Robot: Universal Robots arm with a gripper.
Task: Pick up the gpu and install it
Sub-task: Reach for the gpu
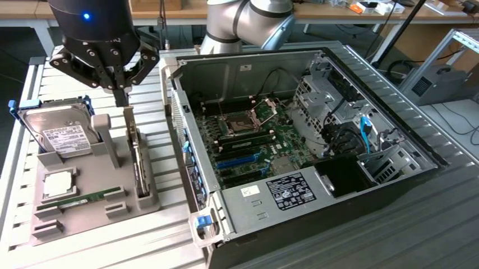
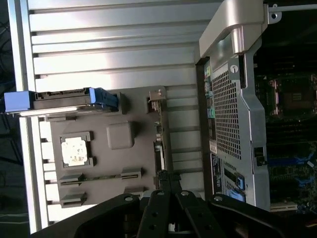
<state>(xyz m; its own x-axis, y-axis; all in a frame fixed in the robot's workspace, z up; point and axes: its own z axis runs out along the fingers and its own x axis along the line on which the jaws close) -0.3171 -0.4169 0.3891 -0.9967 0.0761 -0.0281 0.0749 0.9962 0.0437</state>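
Fingers: pressed together, nothing visibly pinched between them; hanging over the far end of the grey holder tray on the desk.

Item, gpu: stands on edge in the slot along the tray's side nearest the computer case, not lifted.

Relation: fingertips sit just above the card's far end, in line with its top edge. In the wrist view the fingers meet the end of the gpu; contact cannot be confirmed.

Progress: early. Judged as approach to the pick; no grasp made, no lift, no install. The blue expansion slots on the board inside the case are unoccupied.

Also on the tray: hard drive, well apart from the fingers.
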